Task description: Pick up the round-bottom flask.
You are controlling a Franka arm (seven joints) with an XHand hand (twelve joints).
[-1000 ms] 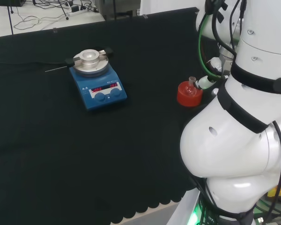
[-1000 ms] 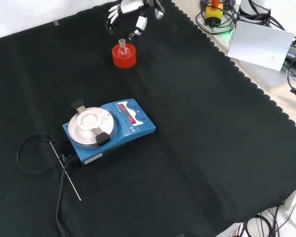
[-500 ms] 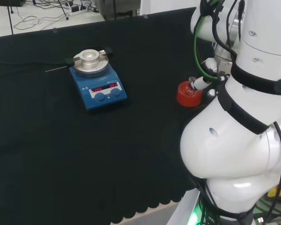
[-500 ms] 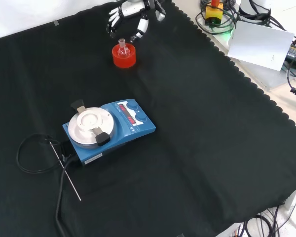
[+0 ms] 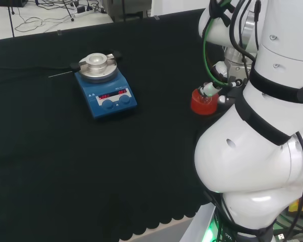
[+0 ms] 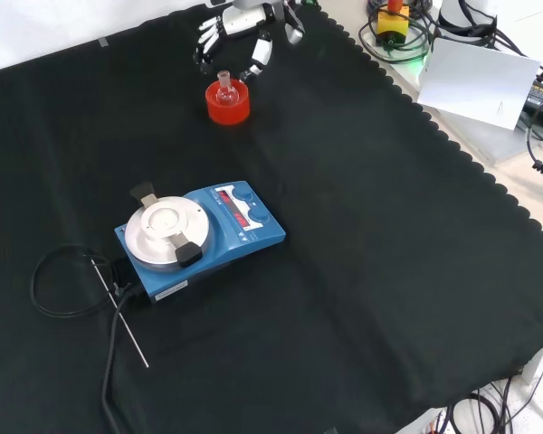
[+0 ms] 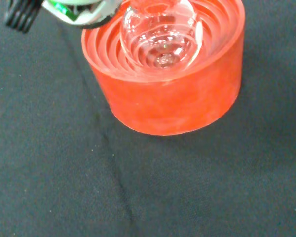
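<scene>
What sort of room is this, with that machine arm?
Probably a chemistry lab test bench: a round-bottom flask sits in a red ribbed stand, a blue stirrer hotplate stands nearby, and the robot's hand hovers over the flask.

A black cloth (image 6: 362, 235) covers the bench, bearing a blue hotplate (image 6: 199, 237) and a red stand (image 6: 227, 102).

A blue hotplate stirrer (image 6: 199, 238) with a round metal top is sitting toward the cloth's (image 6: 362, 271) left edge in the front view. Its black cable (image 6: 59, 285) is curling beside it, with a thin metal rod (image 6: 119, 312) lying nearby.
</scene>
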